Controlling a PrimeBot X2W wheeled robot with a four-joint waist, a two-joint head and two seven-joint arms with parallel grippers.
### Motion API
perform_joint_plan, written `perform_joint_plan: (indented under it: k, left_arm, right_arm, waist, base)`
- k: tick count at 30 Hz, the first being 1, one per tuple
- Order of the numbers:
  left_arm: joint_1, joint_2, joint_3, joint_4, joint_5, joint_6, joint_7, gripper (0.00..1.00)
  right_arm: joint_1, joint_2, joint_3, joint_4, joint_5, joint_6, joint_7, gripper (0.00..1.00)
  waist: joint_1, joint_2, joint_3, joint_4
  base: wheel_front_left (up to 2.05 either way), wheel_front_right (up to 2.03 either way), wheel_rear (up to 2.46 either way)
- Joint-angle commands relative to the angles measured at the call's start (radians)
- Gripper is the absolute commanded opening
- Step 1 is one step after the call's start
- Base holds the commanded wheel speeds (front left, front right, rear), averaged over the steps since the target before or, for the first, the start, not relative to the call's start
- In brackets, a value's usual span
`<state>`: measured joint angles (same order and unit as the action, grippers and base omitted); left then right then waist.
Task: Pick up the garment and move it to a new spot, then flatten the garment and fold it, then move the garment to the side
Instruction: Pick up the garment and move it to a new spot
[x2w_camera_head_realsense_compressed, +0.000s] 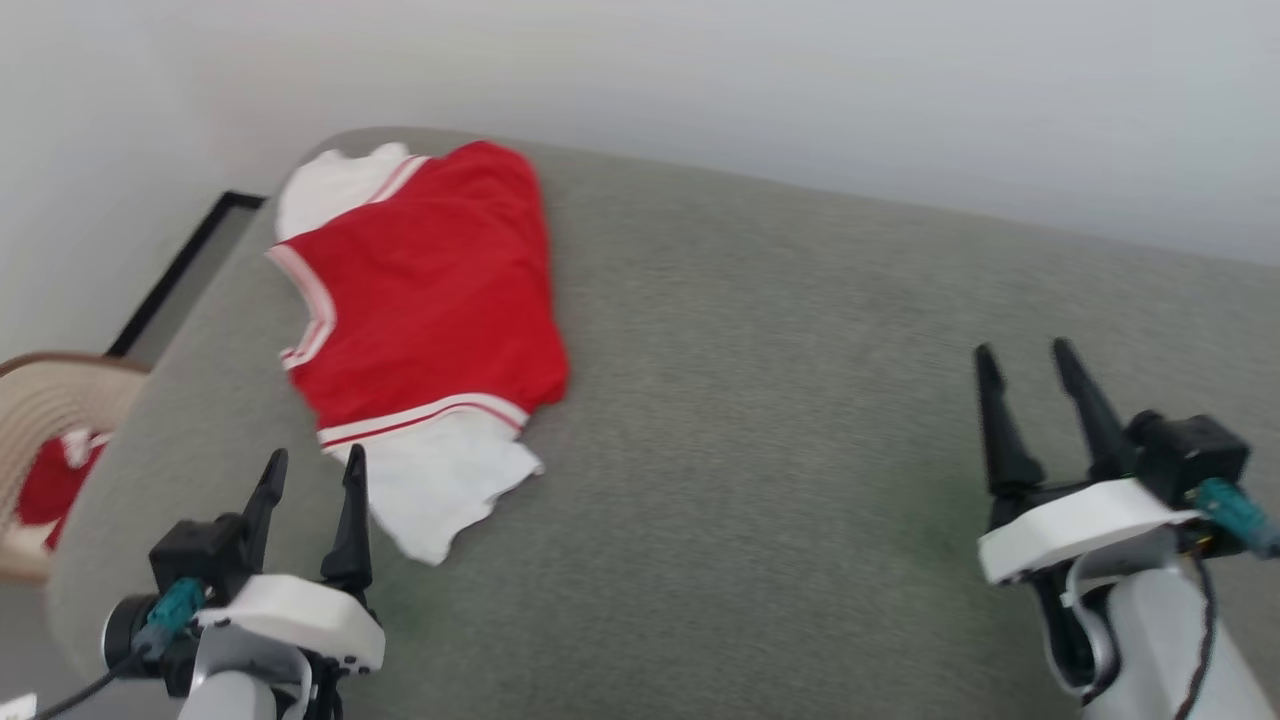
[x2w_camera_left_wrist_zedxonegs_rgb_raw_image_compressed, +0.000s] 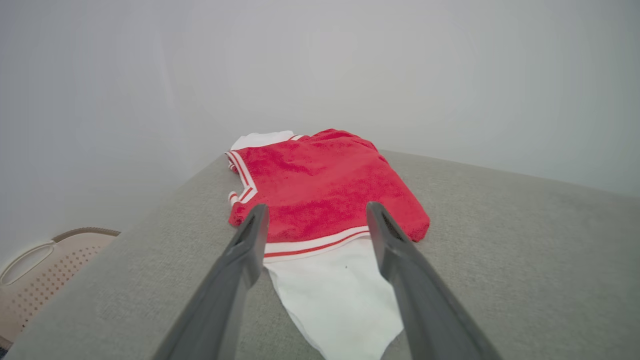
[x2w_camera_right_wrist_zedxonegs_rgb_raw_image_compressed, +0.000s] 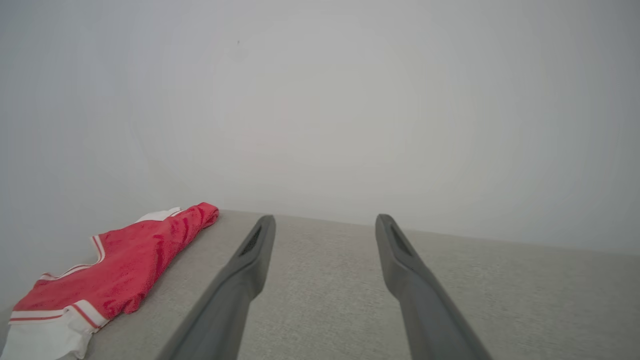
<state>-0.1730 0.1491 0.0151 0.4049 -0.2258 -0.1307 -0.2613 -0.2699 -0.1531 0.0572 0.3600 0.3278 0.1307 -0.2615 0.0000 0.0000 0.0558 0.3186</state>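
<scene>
Home: grey upholstered surface (x2w_camera_head_realsense_compressed: 760, 420), laundry basket (x2w_camera_left_wrist_zedxonegs_rgb_raw_image_compressed: 40, 280) beside

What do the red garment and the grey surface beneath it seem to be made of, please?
Garment: thin soft fabric, likely matte sports knit; it lies limp with wavy edges. Grey surface: seemingly woven upholstery; fine flecked texture, rounded edge.

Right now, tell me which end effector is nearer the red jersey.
Left. The left end effector sits open beside the white sleeve of the jersey; the right end effector is far off across the grey upholstery.
</scene>
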Motion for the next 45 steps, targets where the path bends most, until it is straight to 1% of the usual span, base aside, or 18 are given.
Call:
perform_joint_plan:
  k: [1,8,14,19,21,24,27,29,30,33,36,37,38,41,43,45]
  left_arm:
    - [0.017,-0.007,0.010,-0.009,0.010,0.002,-0.005,1.00]
    - [0.117,-0.056,0.095,-0.075,0.019,0.016,-0.005,1.00]
    - [0.183,-0.081,0.121,-0.120,0.038,0.027,-0.005,1.00]
    - [0.193,-0.090,0.136,-0.141,0.046,0.027,-0.005,1.00]
    - [0.181,-0.092,0.132,-0.143,0.052,0.021,-0.005,1.00]
    - [0.144,-0.085,0.112,-0.139,0.069,0.013,-0.005,1.00]
    - [0.065,-0.050,0.069,-0.119,0.082,0.005,-0.005,1.00]
    - [-0.007,-0.012,0.039,-0.099,0.082,0.000,-0.005,1.00]
    - [-0.048,0.007,0.028,-0.088,0.065,0.001,-0.005,1.00]
    - [-0.154,0.101,-0.031,-0.033,0.023,0.001,0.001,1.00]
    - [-0.268,0.208,-0.090,0.031,-0.074,0.002,0.056,1.00]
    - [-0.268,0.208,-0.090,0.031,-0.074,0.002,0.056,1.00]
    - [-0.300,0.250,-0.104,0.056,-0.103,0.001,0.077,1.00]
    - [-0.383,0.352,-0.170,0.137,-0.218,0.001,0.161,1.00]
    - [-0.426,0.414,-0.222,0.181,-0.303,0.001,0.240,1.00]
    - [-0.463,0.463,-0.263,0.213,-0.413,0.001,0.326,1.00]
  right_arm:
    - [0.012,0.006,0.009,-0.002,0.005,0.000,-0.005,1.00]
    - [0.016,0.029,0.091,0.014,0.021,0.000,-0.005,1.00]
    - [0.018,0.044,0.137,0.021,0.032,0.000,-0.005,1.00]
    - [0.008,0.052,0.159,0.023,0.031,0.000,-0.005,1.00]
    - [-0.001,0.053,0.170,0.024,0.033,0.000,-0.005,1.00]
    - [-0.012,0.051,0.180,0.024,0.029,0.000,-0.005,1.00]
    - [-0.031,0.048,0.185,0.018,0.022,0.000,-0.005,1.00]
    - [-0.042,0.047,0.190,0.016,0.022,0.000,-0.005,1.00]
    - [-0.049,0.048,0.194,0.014,0.024,0.000,-0.005,1.00]
    - [-0.069,0.057,0.210,0.009,0.030,0.000,-0.005,1.00]
    - [-0.086,0.068,0.216,-0.002,0.032,0.000,-0.005,1.00]
    - [-0.086,0.068,0.216,-0.002,0.032,0.000,-0.005,1.00]
    - [-0.090,0.071,0.216,-0.007,0.034,0.000,-0.005,1.00]
    - [-0.103,0.081,0.219,-0.016,0.037,0.000,-0.005,1.00]
    - [-0.114,0.085,0.226,-0.019,0.038,0.000,-0.005,1.00]
    - [-0.123,0.089,0.227,-0.024,0.038,0.000,-0.005,1.00]
  waist:
    - [0.0000,0.0000,0.003,0.042]
    - [0.0000,0.0000,-0.001,0.118]
    - [0.0000,0.0000,0.010,0.166]
    - [0.0000,0.0000,0.019,0.165]
    - [0.0000,0.0000,0.025,0.151]
    - [0.0000,0.0000,0.041,0.111]
    - [0.0000,0.0000,0.070,0.057]
    - [0.0000,0.0000,0.093,0.014]
    - [0.0000,0.0000,0.107,-0.010]
    - [0.0000,0.0000,0.148,-0.087]
    - [0.0000,0.0000,0.194,-0.161]
    - [0.0000,0.0000,0.194,-0.161]
    - [0.0000,0.0000,0.209,-0.183]
    - [0.0000,0.0000,0.249,-0.242]
    - [0.0000,0.0000,0.271,-0.280]
    - [0.0000,0.0000,0.290,-0.313]
  base:
    - [0.00,0.00,0.00]
    - [0.00,0.00,0.00]
    - [0.00,0.00,0.00]
    - [0.00,0.00,0.00]
    - [0.00,0.00,0.00]
    - [0.00,0.00,0.00]
    - [0.00,0.00,0.00]
    - [0.00,0.00,0.00]
    - [0.00,0.00,0.00]
    - [0.00,0.00,0.00]
    - [0.00,0.00,0.00]
    - [0.00,0.00,0.00]
    - [0.00,0.00,0.00]
    - [0.00,0.00,0.00]
    - [0.00,0.00,0.00]
    - [0.00,0.00,0.00]
